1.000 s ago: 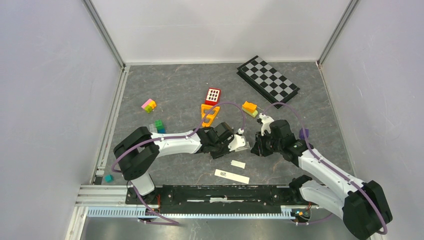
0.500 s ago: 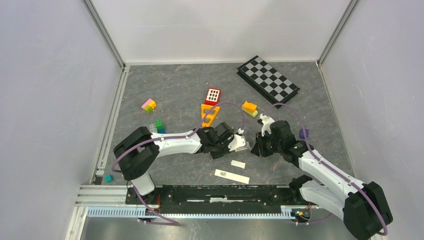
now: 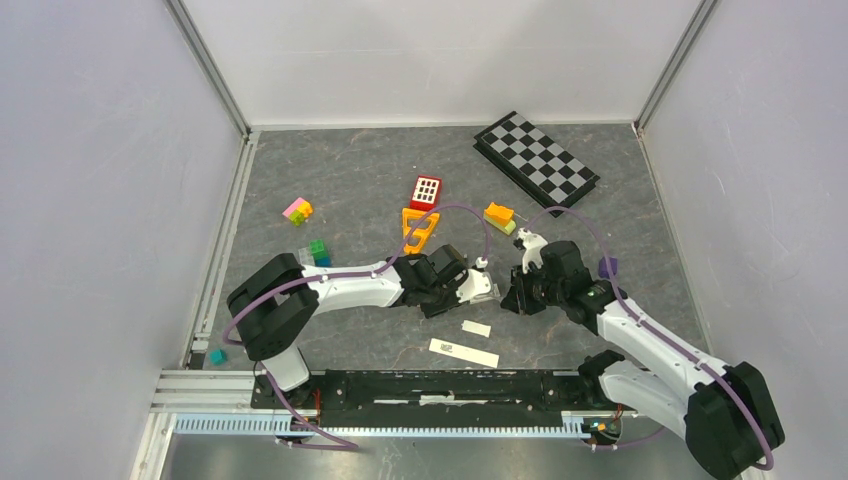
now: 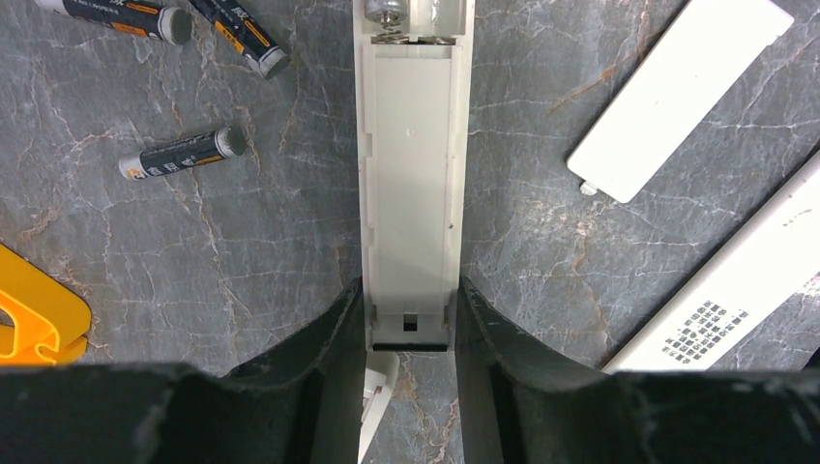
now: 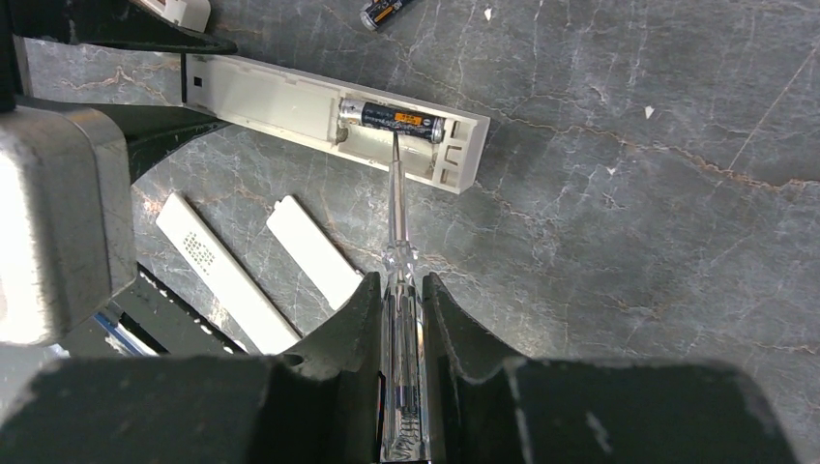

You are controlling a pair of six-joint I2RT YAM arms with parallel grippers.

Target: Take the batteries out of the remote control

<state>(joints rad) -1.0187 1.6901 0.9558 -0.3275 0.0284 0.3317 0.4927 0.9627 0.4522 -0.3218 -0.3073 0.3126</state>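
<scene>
My left gripper is shut on the near end of the white remote control, which lies with its open battery compartment facing up. One battery still sits in the far end of that compartment. My right gripper is shut on a clear-handled screwdriver whose metal tip touches that battery. Three loose batteries lie on the grey table left of the remote. In the top view both grippers meet at the table's middle.
A white battery cover and a longer white strip with a printed code lie right of the remote. An orange triangle piece, a red block, coloured bricks and a checkerboard lie further back.
</scene>
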